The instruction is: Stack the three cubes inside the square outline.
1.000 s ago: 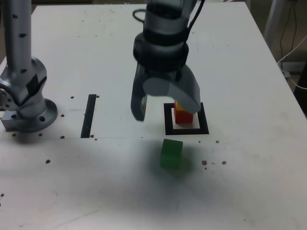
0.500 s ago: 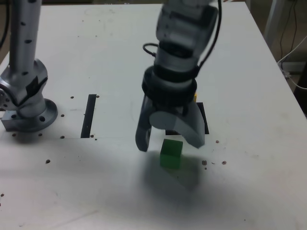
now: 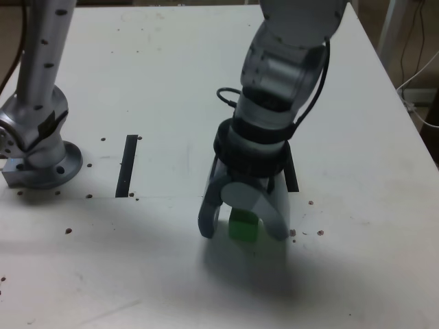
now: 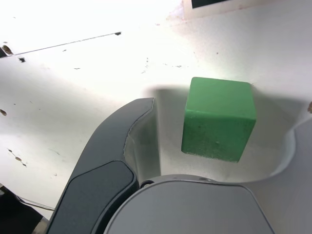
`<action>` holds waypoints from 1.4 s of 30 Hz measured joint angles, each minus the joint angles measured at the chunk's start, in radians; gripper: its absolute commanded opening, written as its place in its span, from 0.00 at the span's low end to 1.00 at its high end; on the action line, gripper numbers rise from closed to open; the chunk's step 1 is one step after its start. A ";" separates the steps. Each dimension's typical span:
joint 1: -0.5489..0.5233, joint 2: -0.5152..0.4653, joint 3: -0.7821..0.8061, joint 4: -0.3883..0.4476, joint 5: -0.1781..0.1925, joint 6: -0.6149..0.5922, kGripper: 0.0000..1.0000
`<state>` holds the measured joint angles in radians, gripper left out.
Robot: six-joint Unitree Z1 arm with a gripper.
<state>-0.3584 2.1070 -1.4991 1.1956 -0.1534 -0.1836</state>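
Observation:
The green cube (image 3: 242, 226) rests on the white table in front of the square outline (image 3: 291, 171), which shows only as a black edge beside the arm. My gripper (image 3: 242, 229) is open and low over the table, one finger on each side of the green cube (image 4: 219, 118) without touching it. In the wrist view the dark finger (image 4: 122, 141) is clear of the cube by a gap. The red and yellow cubes are hidden behind the arm.
A thin black strip (image 3: 127, 164) lies on the table at the exterior view's left. The arm's grey base (image 3: 38, 147) stands at the far left. Small dark specks dot the table. Cables hang past the table's right edge (image 3: 418, 89).
The gripper has moved from over the square outline toward the table's front and come down around the green cube. The arm now hides the red and yellow stack.

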 measured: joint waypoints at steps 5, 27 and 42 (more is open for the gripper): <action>0.000 0.007 0.007 -0.035 -0.007 0.000 0.32; 0.000 0.009 0.006 -0.039 -0.010 0.009 0.22; 0.055 -0.129 -0.101 0.170 0.066 -0.062 0.22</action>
<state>-0.3037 1.9785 -1.5997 1.3659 -0.0876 -0.2451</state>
